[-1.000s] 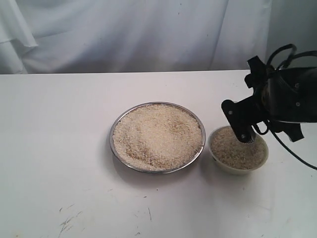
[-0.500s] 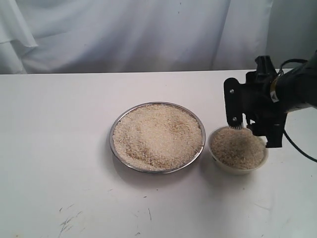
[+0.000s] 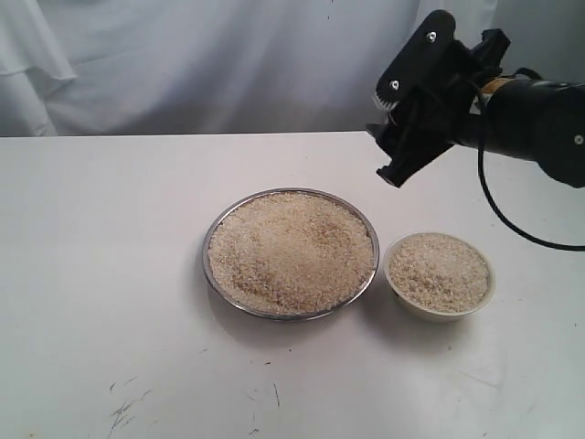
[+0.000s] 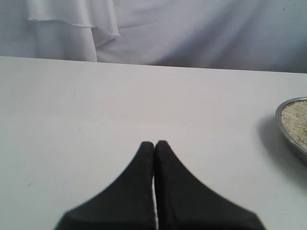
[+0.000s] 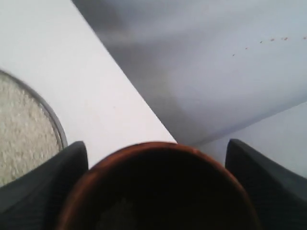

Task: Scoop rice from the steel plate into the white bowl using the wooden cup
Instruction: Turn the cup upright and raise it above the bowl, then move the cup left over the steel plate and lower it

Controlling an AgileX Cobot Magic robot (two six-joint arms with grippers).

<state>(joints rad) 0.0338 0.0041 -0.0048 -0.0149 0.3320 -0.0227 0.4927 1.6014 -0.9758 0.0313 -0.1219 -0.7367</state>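
Right fingers clamped on wooden cup, high over the bench behind the white bowl.
Right fingers point(image 3: 411, 64) stand wide apart, one on each side of the wooden cup point(image 5: 158, 191), gripping it. Only the wrist view shows the cup; its inside is dark and I cannot tell whether it holds anything. The steel plate point(image 3: 205, 256) sits mid-bench point(image 3: 110, 274), heaped with rice point(image 3: 291, 251). The white bowl point(image 3: 439, 314) stands just beside the plate on the right arm's side, filled with rice to near its rim. Left fingers point(image 4: 144, 163) are pressed together with nothing between them, well above bare bench, the plate's rim off to one side.
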